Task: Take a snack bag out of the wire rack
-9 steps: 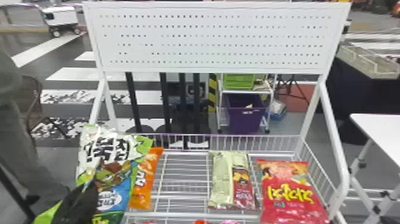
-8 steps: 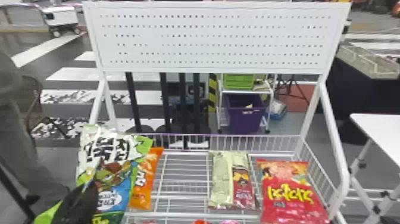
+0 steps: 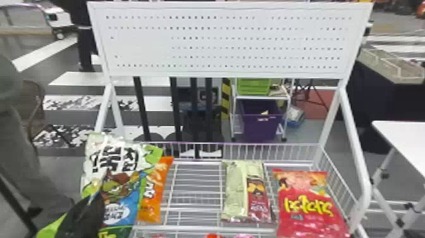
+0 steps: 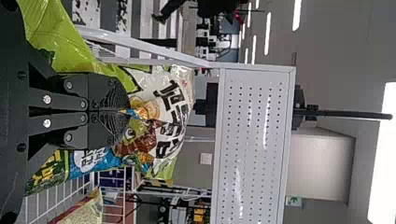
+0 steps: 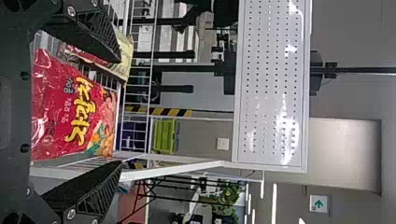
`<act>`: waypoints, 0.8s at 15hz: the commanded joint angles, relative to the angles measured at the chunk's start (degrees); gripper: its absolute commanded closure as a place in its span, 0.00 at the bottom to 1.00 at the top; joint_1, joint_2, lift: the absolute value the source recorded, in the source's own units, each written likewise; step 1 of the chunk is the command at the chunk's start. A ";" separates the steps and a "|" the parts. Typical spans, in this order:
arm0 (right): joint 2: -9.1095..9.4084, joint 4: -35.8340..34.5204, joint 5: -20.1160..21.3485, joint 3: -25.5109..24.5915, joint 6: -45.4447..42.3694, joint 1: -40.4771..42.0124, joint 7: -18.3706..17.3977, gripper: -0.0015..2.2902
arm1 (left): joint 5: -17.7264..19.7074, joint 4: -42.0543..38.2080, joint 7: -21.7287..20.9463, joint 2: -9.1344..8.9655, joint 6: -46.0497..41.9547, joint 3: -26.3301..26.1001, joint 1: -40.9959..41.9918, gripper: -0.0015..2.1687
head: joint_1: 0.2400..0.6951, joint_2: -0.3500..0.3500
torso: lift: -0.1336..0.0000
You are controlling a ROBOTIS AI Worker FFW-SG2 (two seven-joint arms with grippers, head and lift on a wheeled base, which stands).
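Visible parts are finished in black. In the head view, the left fingers [image 3: 84, 215] are seen as a dark, narrowed wedge. In the left wrist view, their rounded ends are finely ridged; the flat bars [image 4: 60, 99] behind are fastened with bright round screws [image 4: 46, 123]. In the right wrist view, the right fingers [image 5: 84, 186] are tapered, slotted along the sides and grainy-faced; silvery bolts [image 5: 71, 213] are set at their bases.

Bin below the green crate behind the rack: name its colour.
Purple; the bin shows best in the head view.
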 commanded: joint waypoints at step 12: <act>-6.35 29.52 -4.13 22.32 23.91 -44.72 -7.73 0.05 | -1.49 -0.09 0.00 -0.26 0.00 -1.33 0.10 0.97 | 0.57 0.50 | 1.00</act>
